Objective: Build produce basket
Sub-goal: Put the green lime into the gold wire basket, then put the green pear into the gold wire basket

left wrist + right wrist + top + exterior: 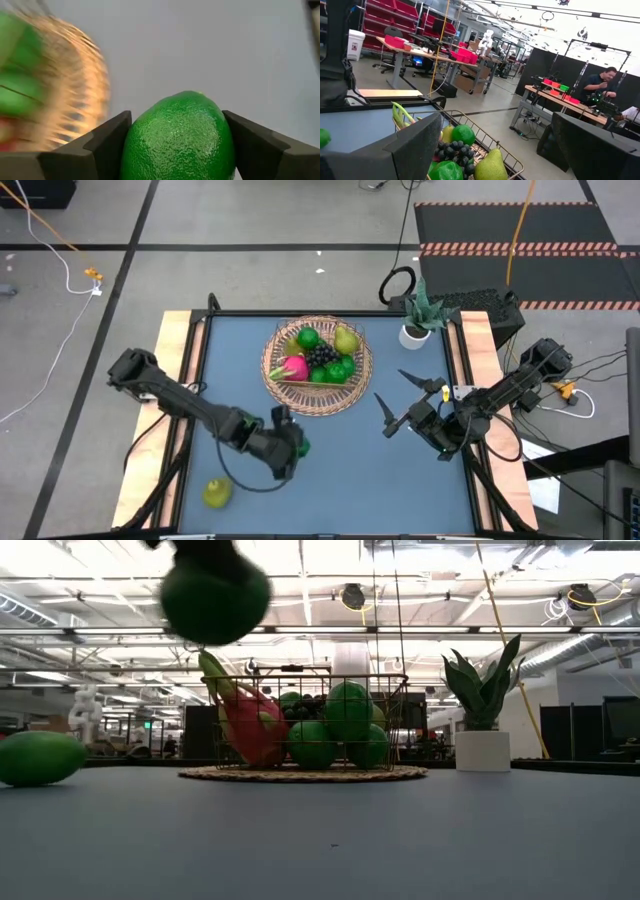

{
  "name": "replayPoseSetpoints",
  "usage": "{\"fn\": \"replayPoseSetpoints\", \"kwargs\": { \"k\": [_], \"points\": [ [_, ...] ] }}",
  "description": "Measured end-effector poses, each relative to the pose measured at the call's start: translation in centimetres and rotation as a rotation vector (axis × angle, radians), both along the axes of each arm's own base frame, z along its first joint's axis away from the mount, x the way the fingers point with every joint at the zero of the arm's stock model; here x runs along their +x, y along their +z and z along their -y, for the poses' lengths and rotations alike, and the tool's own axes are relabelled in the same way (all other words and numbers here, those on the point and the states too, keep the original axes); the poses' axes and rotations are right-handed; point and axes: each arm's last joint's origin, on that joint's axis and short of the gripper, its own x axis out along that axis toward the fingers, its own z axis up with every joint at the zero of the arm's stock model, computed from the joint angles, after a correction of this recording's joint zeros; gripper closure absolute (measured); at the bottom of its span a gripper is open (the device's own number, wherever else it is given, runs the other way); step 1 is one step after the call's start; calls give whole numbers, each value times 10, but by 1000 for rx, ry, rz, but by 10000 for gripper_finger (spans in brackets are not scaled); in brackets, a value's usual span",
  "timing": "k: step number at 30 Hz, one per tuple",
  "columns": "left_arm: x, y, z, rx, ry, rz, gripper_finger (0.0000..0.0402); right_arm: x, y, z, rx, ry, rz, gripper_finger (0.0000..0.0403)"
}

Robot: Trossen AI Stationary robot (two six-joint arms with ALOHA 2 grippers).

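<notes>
From above, the round tan wicker basket [318, 367] sits in the upper middle of the blue-grey table [340, 470], its open lattice holding a pink dragon fruit [294, 367], a dark grape bunch [321, 355], a pear [347, 339] and glossy green balls. The left gripper [296, 444] lies lower left of the basket, clamped on a round green fruit [302, 446]. A yellow-green fruit [217, 493] rests alone near the lower left corner. The right gripper [398, 402], at the right, has its fingers spread wide with nothing between them. A small white pot with a spiky plant [418, 320] stands at the upper right.

In the low view, the green fruit [214, 596] hangs at the upper left, clear of the table, and the basket [305, 745] stands mid-frame.

In the left wrist view, the pebbled, lime-like fruit [179, 137] fills the bottom centre between two dark angular fingers [107, 142] that press its sides.

In the right wrist view, the basket's wire rim [485, 137] and fruit show at the bottom centre.
</notes>
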Motion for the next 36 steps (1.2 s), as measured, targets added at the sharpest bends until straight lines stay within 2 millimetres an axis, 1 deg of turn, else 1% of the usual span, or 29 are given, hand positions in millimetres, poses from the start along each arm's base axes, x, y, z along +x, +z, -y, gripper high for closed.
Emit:
{"fn": "replayPoseSetpoints", "kwargs": {
  "k": [2,5,9,11,14,19,22,25,29,32,36],
  "points": [
    [6,13,-10,88,38,25,118,0,0,0,0,0,0,28],
    [15,30,-30,210,148,65,121,0,0,0,-1,0,-1,28],
    [26,44,-61,296,234,86,99,0,0,0,-3,0,-3,28],
    [31,46,-78,316,268,81,89,0,0,0,-4,0,-4,28],
    [36,47,-106,328,337,76,85,0,0,0,-7,-1,-8,28],
    [38,46,-153,290,440,51,107,0,0,0,-16,-2,-17,28],
    [36,44,-175,260,486,17,118,0,0,0,-18,-3,-19,28],
    [30,40,-193,252,530,-40,118,0,0,0,-21,-4,-24,28],
    [23,37,-211,226,613,-80,89,0,0,0,-21,-4,-24,28],
    [20,36,-218,203,650,-90,64,0,0,0,-21,-5,-25,28],
    [18,33,-219,195,662,-103,44,0,0,0,-21,-5,-25,28]
  ]
}}
